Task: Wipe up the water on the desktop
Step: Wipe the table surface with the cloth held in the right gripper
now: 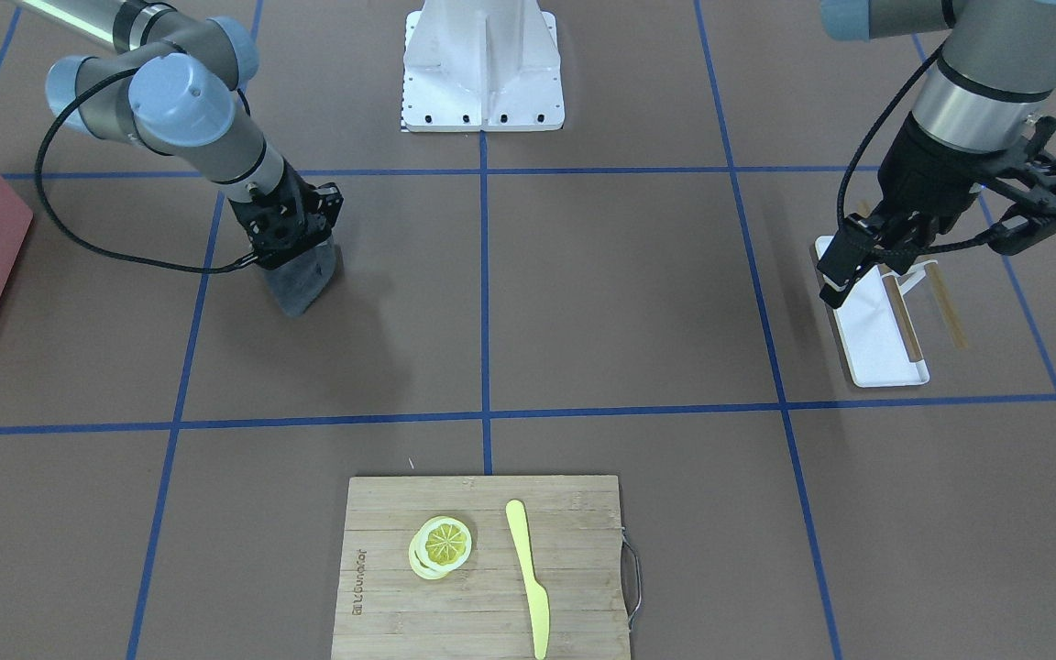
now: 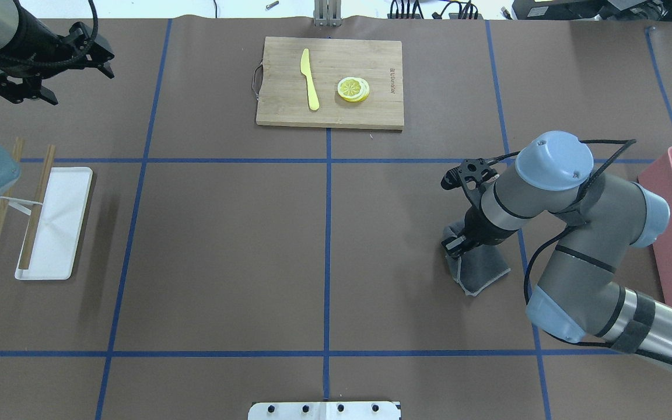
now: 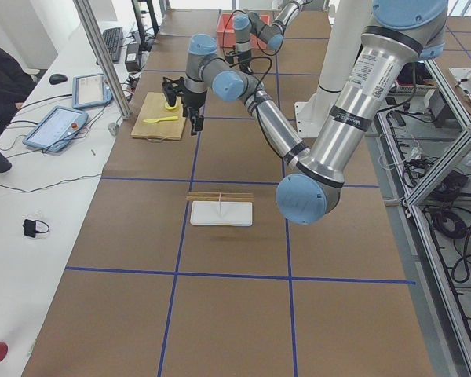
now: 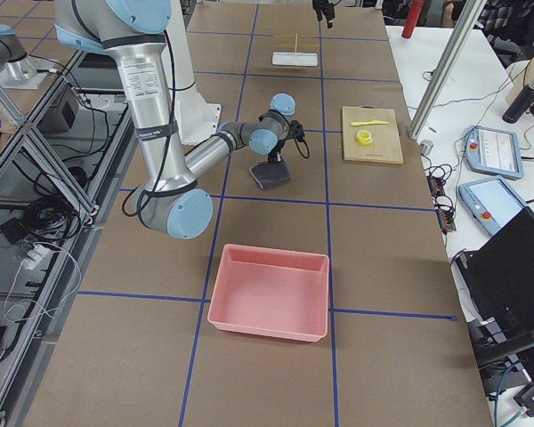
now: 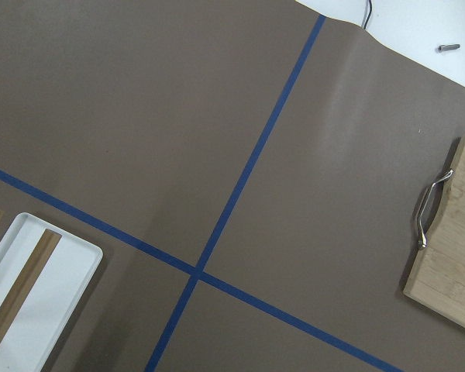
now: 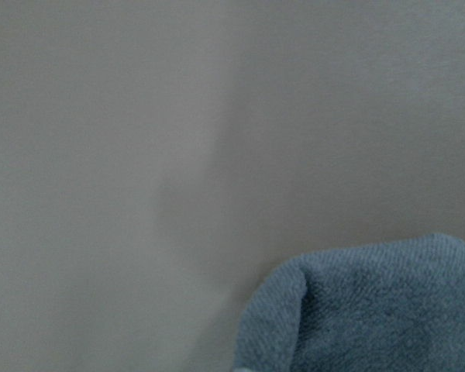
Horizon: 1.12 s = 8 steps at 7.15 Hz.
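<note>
The right gripper [image 2: 457,244] is clamped on a grey cloth [image 2: 482,269] that rests on the desktop [image 2: 225,233], toward 3 o'clock in the overhead view. The left gripper [image 1: 838,280] hangs over a white tray [image 1: 869,350]; it is wide open.

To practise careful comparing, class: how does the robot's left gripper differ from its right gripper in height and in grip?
Height: the left gripper hangs well above the desktop, while the right gripper sits low, close to it.
Grip: the left gripper looks open and holds nothing, while the right gripper is shut on a grey cloth whose lower end touches the desktop.
Shared: both are black two-finger grippers pointing downward.
</note>
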{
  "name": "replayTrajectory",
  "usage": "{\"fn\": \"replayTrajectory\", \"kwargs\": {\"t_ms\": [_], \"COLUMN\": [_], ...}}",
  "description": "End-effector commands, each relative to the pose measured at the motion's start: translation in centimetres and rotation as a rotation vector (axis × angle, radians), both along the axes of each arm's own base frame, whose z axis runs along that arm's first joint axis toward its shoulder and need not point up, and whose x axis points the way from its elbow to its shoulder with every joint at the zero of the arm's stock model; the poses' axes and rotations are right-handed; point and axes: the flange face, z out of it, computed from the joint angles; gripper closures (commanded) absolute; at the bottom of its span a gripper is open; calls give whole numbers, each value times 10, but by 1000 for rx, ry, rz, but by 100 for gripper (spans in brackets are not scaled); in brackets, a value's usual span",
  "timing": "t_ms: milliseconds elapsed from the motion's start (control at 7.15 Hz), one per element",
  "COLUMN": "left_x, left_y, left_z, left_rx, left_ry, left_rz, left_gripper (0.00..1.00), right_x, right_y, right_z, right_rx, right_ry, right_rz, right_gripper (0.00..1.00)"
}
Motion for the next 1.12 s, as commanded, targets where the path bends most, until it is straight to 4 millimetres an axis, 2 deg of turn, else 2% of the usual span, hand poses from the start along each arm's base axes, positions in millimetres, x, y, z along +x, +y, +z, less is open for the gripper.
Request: {"fn": "replayTrajectory", "kwargs": {"t_ms": [0, 140, 280, 560, 699, 979], "left_x": [-1, 1, 1, 3, 3, 4], "left_y": [0, 1, 1, 3, 2, 2], "left_z": [-1, -2, -2, -3, -2, 1], "left_rx": [5, 4, 3, 4, 2, -4], "left_ry": [-3, -2, -2, 0, -1, -5], "left_rz": [-6, -5, -8, -4, -4, -2], "left_gripper": [2, 2, 2, 2, 2, 2], "right_x": [24, 45, 77, 113, 121, 107], "right_y": [-42, -65, -92, -121, -126, -118], "right_z": [44, 63, 81, 115, 116, 105], "right_rx": [15, 18, 17, 36, 44, 42], "right_ry": [54, 62, 52, 69, 68, 46], "right_rz": [8, 4, -4, -15, -13, -33], "right_gripper": [100, 100, 100, 100, 100, 100]}}
